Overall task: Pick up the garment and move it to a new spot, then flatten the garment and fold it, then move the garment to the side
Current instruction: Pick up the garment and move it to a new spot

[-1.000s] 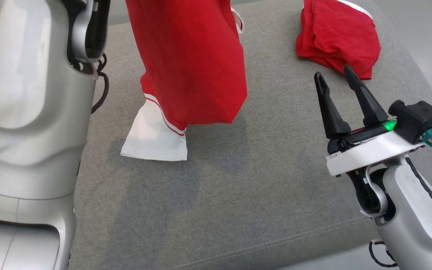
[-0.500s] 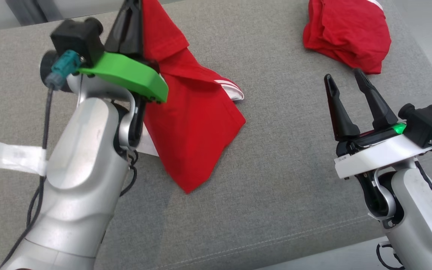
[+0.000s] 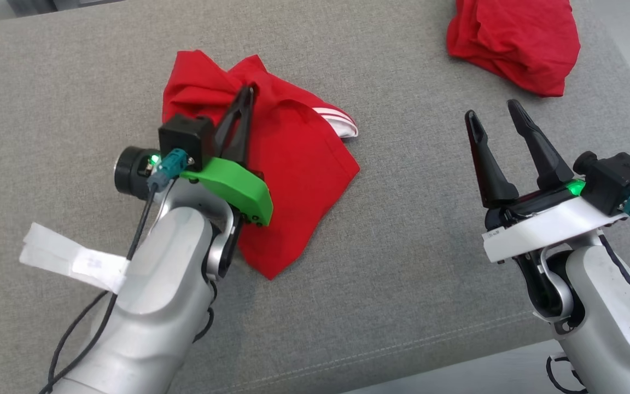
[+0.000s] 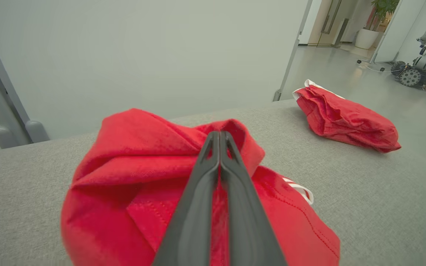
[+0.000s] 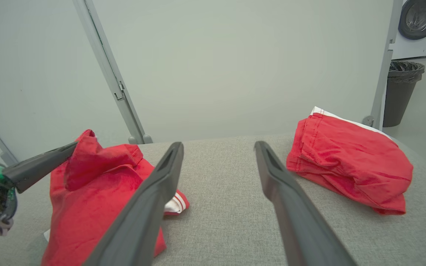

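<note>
Garment [image 3: 298, 158]: red, white-striped trim, crumpled on the tabletop [image 3: 402, 262], left of centre. Long axis runs from the bunched far end to 1 pointed corner aimed back at the robot (head view). Tabletop is grey fabric; a 2nd red garment [image 3: 512, 38] lies folded at its far right corner. Room: pale wall, grey posts, bin [image 5: 399, 92]. Left hand [image 3: 248, 90]: fingers together, clamped on a fold at the bunched end. Right hand [image 3: 493, 109]: fingers apart, empty, over bare tabletop.
</note>
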Controlling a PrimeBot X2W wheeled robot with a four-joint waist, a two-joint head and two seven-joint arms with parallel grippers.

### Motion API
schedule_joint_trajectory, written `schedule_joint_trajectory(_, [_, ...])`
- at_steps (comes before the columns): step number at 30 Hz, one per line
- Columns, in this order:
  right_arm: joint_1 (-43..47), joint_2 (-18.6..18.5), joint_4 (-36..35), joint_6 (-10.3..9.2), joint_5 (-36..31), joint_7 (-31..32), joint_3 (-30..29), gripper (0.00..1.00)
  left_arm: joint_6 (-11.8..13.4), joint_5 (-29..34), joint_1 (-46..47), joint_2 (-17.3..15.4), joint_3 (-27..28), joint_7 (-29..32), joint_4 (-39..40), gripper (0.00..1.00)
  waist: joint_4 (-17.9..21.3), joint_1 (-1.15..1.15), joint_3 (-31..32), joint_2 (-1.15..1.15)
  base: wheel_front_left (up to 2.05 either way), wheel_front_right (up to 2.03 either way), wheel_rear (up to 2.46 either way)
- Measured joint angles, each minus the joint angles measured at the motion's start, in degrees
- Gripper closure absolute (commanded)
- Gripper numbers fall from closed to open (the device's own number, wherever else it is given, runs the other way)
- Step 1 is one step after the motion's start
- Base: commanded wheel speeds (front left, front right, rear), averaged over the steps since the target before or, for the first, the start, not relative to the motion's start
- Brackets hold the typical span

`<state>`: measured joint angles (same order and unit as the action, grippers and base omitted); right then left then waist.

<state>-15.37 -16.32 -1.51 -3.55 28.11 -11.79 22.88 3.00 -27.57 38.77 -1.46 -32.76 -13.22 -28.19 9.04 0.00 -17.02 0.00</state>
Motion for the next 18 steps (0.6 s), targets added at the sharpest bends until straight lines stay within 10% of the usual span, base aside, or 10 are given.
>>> schedule_joint_trajectory(2, [0.0,0.0,0.5,0.00,0.0,0.0,0.0,0.00,-0.3,-0.6,-0.8,0.0,-1.3,0.0,-1.0,0.64,-0.1,0.00,0.2,0.00,0.00,0.00,0.00])
schedule_joint_trajectory(4, [0.0,0.0,0.6,0.00,0.0,0.0,0.0,0.00,-0.5,-1.3,-1.6,-0.1,-2.2,-0.1,-1.3,0.00,-0.3,0.00,0.6,0.00,0.00,0.00,0.00])
schedule_joint_trajectory(18, [1.0,-1.0,2.2,-0.10,0.0,0.0,-0.8,0.00,-1.3,-2.9,-2.5,-0.1,-4.4,-1.0,-0.5,0.00,-3.1,0.00,3.9,0.00,0.00,0.00,0.00])
